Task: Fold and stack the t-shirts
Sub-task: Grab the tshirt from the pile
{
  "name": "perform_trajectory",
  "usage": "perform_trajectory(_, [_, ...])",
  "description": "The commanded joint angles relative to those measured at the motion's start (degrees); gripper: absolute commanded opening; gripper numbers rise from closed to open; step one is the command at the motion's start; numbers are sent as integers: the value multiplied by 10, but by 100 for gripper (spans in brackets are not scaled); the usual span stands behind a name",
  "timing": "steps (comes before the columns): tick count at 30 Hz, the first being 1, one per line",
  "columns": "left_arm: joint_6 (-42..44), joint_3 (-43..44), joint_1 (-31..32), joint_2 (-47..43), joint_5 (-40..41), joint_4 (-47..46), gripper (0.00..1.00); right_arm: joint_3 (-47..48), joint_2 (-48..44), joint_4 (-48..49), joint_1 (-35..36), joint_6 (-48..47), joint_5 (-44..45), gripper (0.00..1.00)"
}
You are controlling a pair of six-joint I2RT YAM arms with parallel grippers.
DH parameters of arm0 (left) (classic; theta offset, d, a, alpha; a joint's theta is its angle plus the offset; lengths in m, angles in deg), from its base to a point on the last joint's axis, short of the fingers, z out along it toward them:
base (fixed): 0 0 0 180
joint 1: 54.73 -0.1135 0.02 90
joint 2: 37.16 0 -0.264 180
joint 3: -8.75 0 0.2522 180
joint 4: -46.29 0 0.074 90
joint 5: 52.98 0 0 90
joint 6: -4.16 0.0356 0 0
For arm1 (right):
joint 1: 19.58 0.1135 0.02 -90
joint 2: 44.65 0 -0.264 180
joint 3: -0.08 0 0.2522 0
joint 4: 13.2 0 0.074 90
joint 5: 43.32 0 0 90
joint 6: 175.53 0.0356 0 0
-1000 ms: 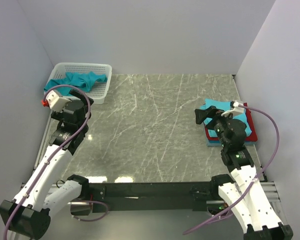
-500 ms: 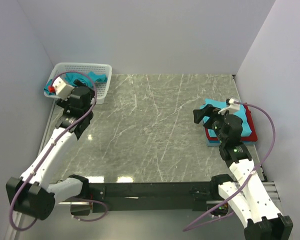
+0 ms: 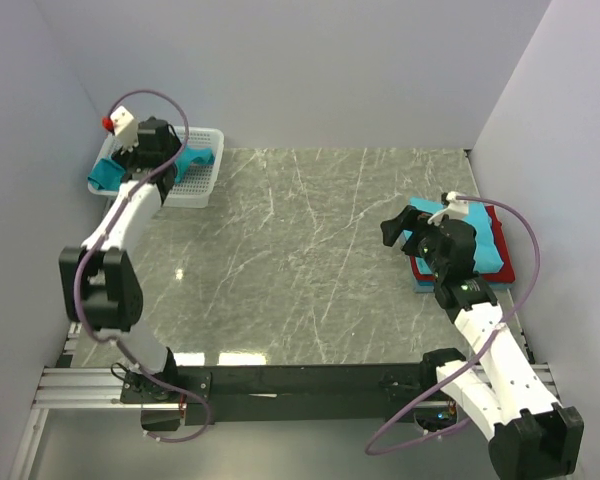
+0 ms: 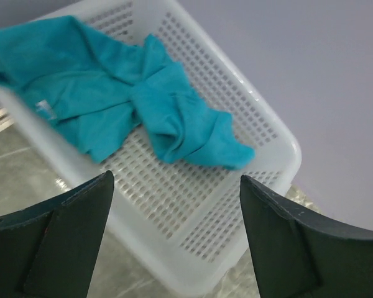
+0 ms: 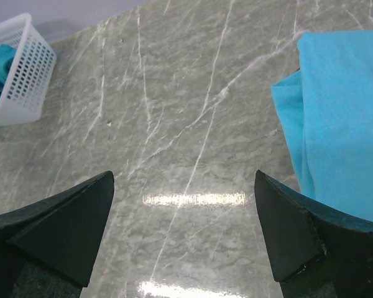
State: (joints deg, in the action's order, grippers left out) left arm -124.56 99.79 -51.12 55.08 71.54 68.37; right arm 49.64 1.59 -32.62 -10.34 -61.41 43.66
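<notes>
t-shirt [image 4: 99, 105]: soft matt cloth | basket [image 4: 199, 214]: perforated plastic | table [image 5: 174, 124]: glossy stone

A grey-green marbled table [image 3: 310, 260] carries two things. A white mesh basket [image 3: 196, 186] sits in its far left corner. A stack of folded shirts [image 3: 487, 246] lies flat at the right edge, about midway between near and far: teal on top, red beneath, blue lowest
</notes>
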Motion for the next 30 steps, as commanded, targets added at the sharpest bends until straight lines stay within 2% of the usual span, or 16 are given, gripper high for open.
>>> perform_trajectory(1, [14, 91, -28, 66, -63, 22, 87, 24, 8, 0, 3, -11, 0, 100])
perform_trajectory(4, [-21, 140, -79, 127, -161, 31, 84, 26, 14, -4, 3, -5, 29, 100])
perform_trajectory(5, [-28, 160, -95, 142, -243, 28, 81, 24, 14, -2, 3, -7, 29, 100])
perform_trajectory(8, [-57, 197, -143, 195, -360, 11, 63, 23, 16, 1, 3, -7, 44, 100])
perform_trajectory(17, [-19, 302, -154, 275, -295, 48, 58, 31, 43, -9, 3, -9, 69, 100])
perform_trajectory(20, [-8, 336, -154, 297, -267, 57, 60, 33, 50, -6, 3, -8, 70, 100])
perform_trajectory(26, [9, 391, -149, 363, -299, 59, 57, 37, 62, -5, 3, -7, 74, 100])
perform_trajectory(30, [61, 411, -132, 404, -279, 76, 61, 39, 66, -10, 3, -12, 75, 100])
